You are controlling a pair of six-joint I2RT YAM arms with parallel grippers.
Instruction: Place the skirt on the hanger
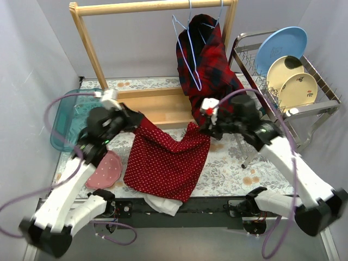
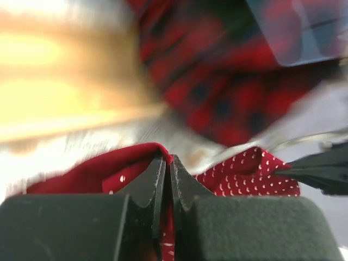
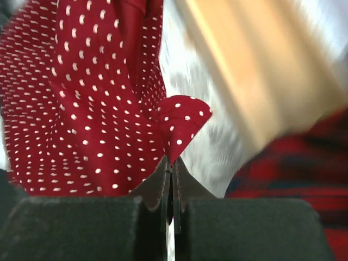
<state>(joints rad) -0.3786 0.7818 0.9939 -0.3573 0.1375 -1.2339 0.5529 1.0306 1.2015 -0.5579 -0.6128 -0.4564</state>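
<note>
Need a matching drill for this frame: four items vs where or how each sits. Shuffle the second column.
1. red white-dotted fabric skirt
2. red-and-black plaid garment
3. round blue plate
4. pink dotted plate

a. standing in the wire dish rack
b. lying loose on the table
c. pinched at its corners by the left gripper and right gripper
d. hanging from the wooden rail

Pairs: 1-c, 2-d, 3-a, 4-b
</note>
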